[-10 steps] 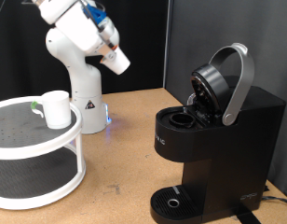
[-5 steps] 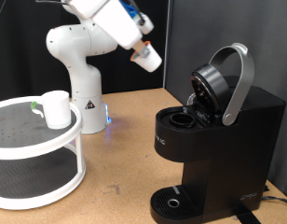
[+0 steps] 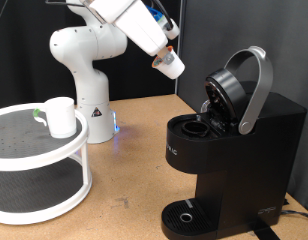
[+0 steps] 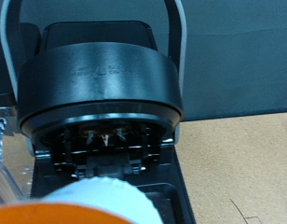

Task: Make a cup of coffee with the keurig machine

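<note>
While the keurig machine (image 3: 229,140) gapes open, the gripper (image 3: 166,57) grips a pod (image 3: 171,66).

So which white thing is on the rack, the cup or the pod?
The cup: it stands upright on the top tier of the white rack. The pod is up in the air at the gripper, near the keurig machine.

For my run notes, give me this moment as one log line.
gripper: holds white pod, in air beside raised lid | keurig machine: lid open | cup: on round white shelf
</note>
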